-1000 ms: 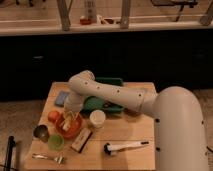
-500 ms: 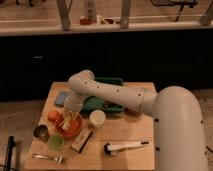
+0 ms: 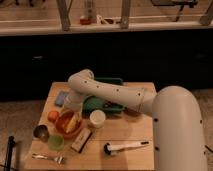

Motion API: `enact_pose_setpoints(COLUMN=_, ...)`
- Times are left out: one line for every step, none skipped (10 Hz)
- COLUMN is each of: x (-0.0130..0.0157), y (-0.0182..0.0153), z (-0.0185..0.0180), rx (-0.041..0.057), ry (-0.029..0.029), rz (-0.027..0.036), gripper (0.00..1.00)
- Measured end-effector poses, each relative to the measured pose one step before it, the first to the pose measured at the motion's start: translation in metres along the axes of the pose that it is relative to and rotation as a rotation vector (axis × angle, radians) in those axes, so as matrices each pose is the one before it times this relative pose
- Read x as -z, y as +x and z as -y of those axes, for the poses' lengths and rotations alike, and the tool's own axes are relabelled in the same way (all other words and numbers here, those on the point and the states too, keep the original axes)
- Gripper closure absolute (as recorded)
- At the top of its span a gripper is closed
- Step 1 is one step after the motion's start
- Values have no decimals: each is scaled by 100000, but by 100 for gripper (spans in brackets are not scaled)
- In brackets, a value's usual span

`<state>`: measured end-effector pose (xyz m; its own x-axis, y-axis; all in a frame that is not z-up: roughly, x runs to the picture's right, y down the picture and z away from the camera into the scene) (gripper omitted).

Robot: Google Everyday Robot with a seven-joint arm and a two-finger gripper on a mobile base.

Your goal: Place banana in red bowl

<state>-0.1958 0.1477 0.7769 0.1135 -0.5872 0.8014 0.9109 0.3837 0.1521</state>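
Near the counter's left edge we see the round orange-red red bowl (image 3: 66, 128), upright. Inside it lies the small yellow banana (image 3: 73, 121), tilted, under the gripper (image 3: 71, 107).

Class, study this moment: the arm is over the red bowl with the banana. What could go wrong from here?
1. The gripper sits low over the red bowl; pulling away could tip or drag it.
2. The banana lies near the rim and might slide out.
3. The white cup and orange fruit crowd the bowl and could be knocked.
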Motion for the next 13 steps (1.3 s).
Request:
enact_pose_setpoints(x=9, y=8, z=4, rx=105, ry=-84, rz=62, gripper=20)
enact_pose_setpoints(x=13, y=24, z=-33, rx=41, ry=-81, rz=38, gripper=20)
enact_pose_setpoints(x=56, y=48, z=-79, rx=46, ry=-125, rz=8, gripper=20)
enact_pose_setpoints(x=59, y=6, z=5, rx=92, ry=-54, rz=-56, gripper=20)
enact_pose_setpoints(x=22, y=-4, z=-34, rx=70, ry=-111, rz=4, gripper=20)
enact_pose_setpoints(x=72, y=2, z=3, rx=103, ry=-49, rz=-118, gripper=20)
enact_pose_setpoints(x=-20, y=-24, z=-10, rx=81, ry=-59, rz=39, gripper=20)
enact_pose_setpoints(x=-4, y=-21, z=-56, rx=5, ry=-57, rz=-30, gripper=20)
enact_pose_setpoints(x=7, y=19, z=-71, rx=-160, ry=142, rz=-98, gripper=20)
enact_pose_setpoints(x=69, y=74, z=-28, rx=-182, ry=60, rz=-97, gripper=20)
enact_pose_setpoints(x=6, y=-18, z=124, rx=161, ry=-47, rz=18, gripper=20)
enact_pose_setpoints(x=-33, y=-44, z=162, rx=253, ry=-151, rz=108, gripper=20)
enact_pose_setpoints(x=-50, y=-8, z=96, rx=171, ry=-288, rz=109, gripper=20)
